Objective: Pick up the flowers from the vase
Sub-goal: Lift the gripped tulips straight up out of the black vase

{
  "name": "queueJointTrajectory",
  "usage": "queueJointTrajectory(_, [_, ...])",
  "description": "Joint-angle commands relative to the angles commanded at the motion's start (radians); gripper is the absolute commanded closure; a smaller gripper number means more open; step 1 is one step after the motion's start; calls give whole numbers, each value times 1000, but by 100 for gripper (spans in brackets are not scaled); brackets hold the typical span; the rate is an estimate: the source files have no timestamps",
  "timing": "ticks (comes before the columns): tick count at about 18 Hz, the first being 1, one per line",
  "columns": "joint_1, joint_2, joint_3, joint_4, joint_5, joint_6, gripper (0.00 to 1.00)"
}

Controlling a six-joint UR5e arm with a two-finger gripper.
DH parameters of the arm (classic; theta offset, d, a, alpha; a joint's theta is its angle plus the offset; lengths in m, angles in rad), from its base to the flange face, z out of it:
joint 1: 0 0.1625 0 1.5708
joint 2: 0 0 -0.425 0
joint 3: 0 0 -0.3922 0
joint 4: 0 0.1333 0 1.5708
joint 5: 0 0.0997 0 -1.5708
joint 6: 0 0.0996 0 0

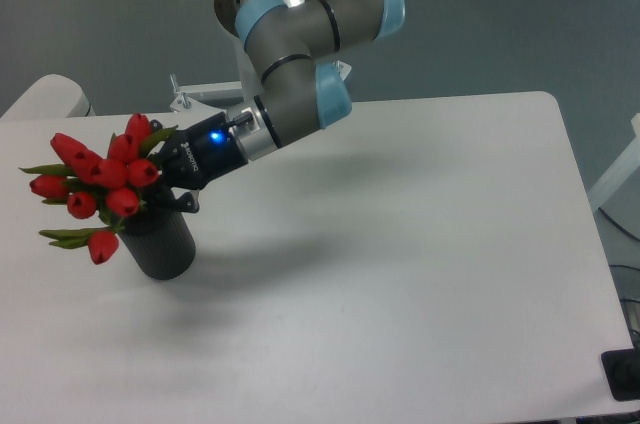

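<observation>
The flowers, a bunch of red tulip buds with green leaves, lean out to the left over the mouth of the vase, a dark grey cylinder standing at the table's left side. My gripper comes in from the right just above the vase rim and is shut on the flower stems. One bud droops low to the left of the vase. The stems' lower ends are hidden behind the fingers and the vase rim.
The white table stretches to the right and front. A metal bracket sits at the table's back edge behind the arm. A second white surface shows at the far left.
</observation>
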Motion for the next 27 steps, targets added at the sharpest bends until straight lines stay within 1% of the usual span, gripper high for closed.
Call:
queueJointTrajectory(5, [40,34,40,0,-64,-132,87])
queueJointTrajectory(10, [78,37,107,0,-138,-250,86])
queueJointTrajectory(13, [94,35,127,-2,-186,-261,86])
queueJointTrajectory(17, [107,35,137,-2,-196,-269,87])
queueJointTrajectory(20, [126,35,164,-2,-221,-281,86])
queueJointTrajectory(22, [135,9,205,0,-215,-275,87])
queueJointTrajectory(24, [138,-35,259,0,-204,-276,87])
queueJointTrajectory(27, [175,-75,299,2,-180,-273,87])
